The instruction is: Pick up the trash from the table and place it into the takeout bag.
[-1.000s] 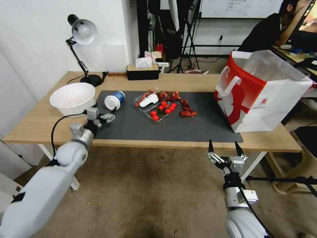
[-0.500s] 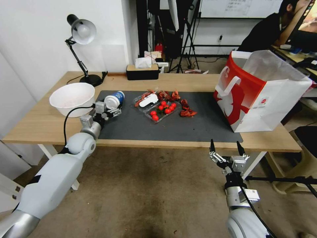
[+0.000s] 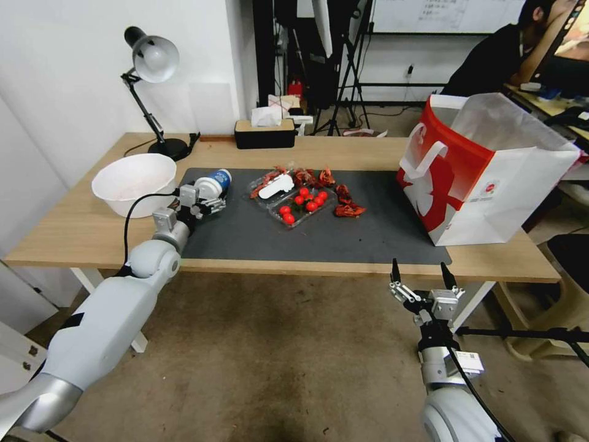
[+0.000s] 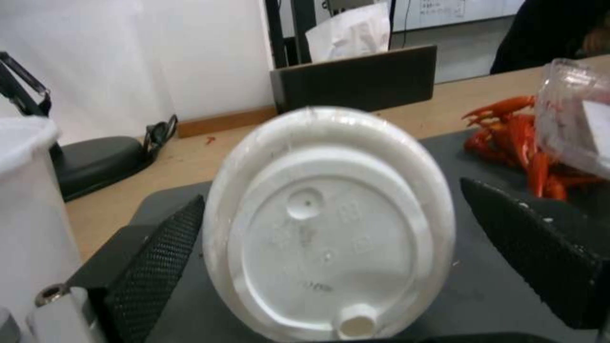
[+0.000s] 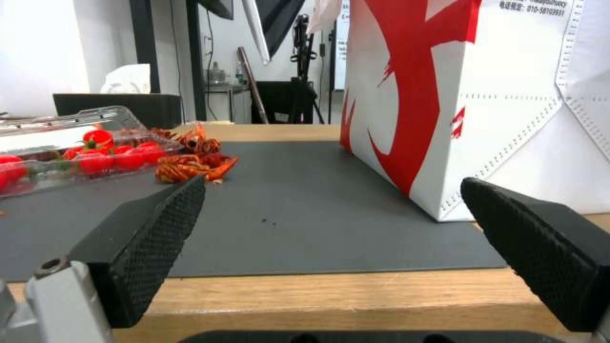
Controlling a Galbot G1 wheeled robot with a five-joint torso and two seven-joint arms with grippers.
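The left gripper (image 3: pixel 207 197) has moved forward over the left part of the mat (image 3: pixel 257 236) since a second ago, when it hung back over the table (image 3: pixel 67 227) edge short of the cup (image 3: pixel 213 184). Now its spread fingers (image 4: pixel 152 267) flank the cup's white lid, one pad on each side. The left wrist view shows a narrow gap at one pad and a wider one at the other, so nothing is gripped yet. The cup lies on its side on the mat, lid toward the robot, blue-and-white body pointing away, just beside the white bowl (image 3: pixel 134 181). It has not shifted in that time.

The right gripper (image 3: pixel 422 277) hangs in front of the table's near edge on the robot's right, fingers wide apart and empty, almost where it was before. Its wrist view looks level across the mat toward the bag (image 5: pixel 483 95).

The bag (image 3: pixel 485 169) stands upright at the right end of the mat, mouth open, well apart from the cup. Between them sits the clear tomato tray (image 3: pixel 297 202) with red crayfish shells (image 3: pixel 346 205) scattered round it, all unchanged.
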